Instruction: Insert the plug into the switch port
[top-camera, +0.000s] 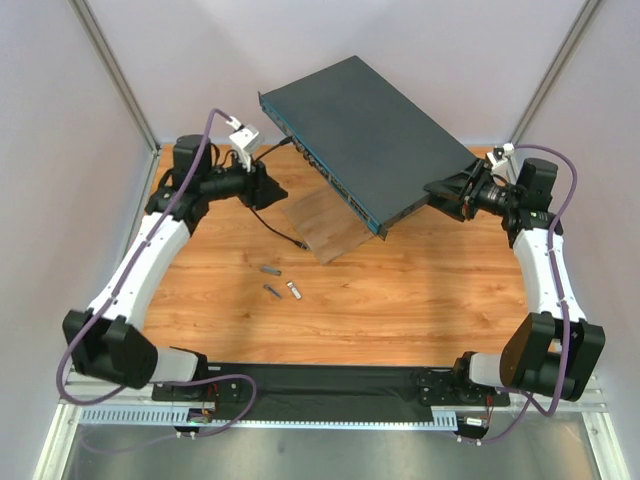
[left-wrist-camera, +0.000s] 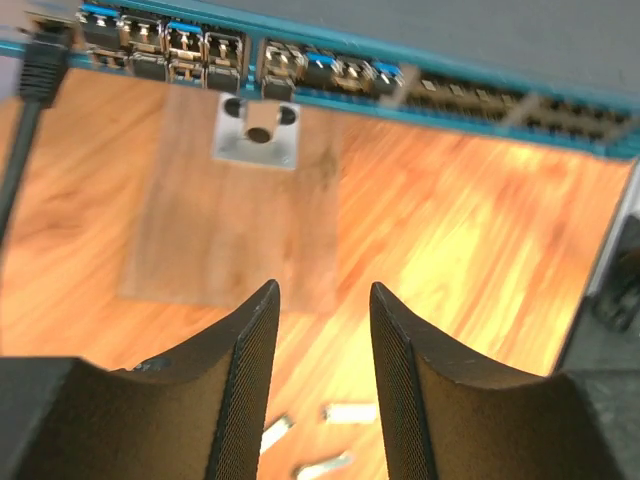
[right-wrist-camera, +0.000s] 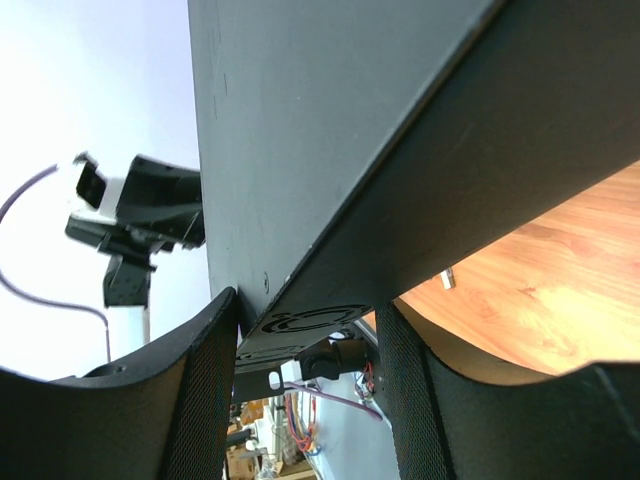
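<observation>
Switch (top-camera: 365, 130) held up, plug (left-wrist-camera: 42, 60) nearer my left arm
The switch, tilted over the desk (top-camera: 420, 290), sits clamped in my right end effector (right-wrist-camera: 305, 305); the plug lies at its port row (left-wrist-camera: 330, 75), beyond my left end effector (left-wrist-camera: 322, 290), narrowly parted and empty.

Place: a robotics lab test cell, not a home or a shop.
Enclosure: plain white panel walls (top-camera: 300, 40) held by bare aluminium posts (top-camera: 115, 75) close in the bench at left, back and right.
Bench: an orange-brown wooden table top (top-camera: 420, 300), with a black base plate (top-camera: 330, 385) and a slotted pale cable duct (top-camera: 130, 415) along its near edge.
Machines: a white-and-black left arm (top-camera: 140, 260) and right arm (top-camera: 545, 270) mounted at that edge, a purple cable (top-camera: 70, 350) looping along each.
Equipment: a dark grey switch (top-camera: 370, 135) with a teal row of ports.
</observation>
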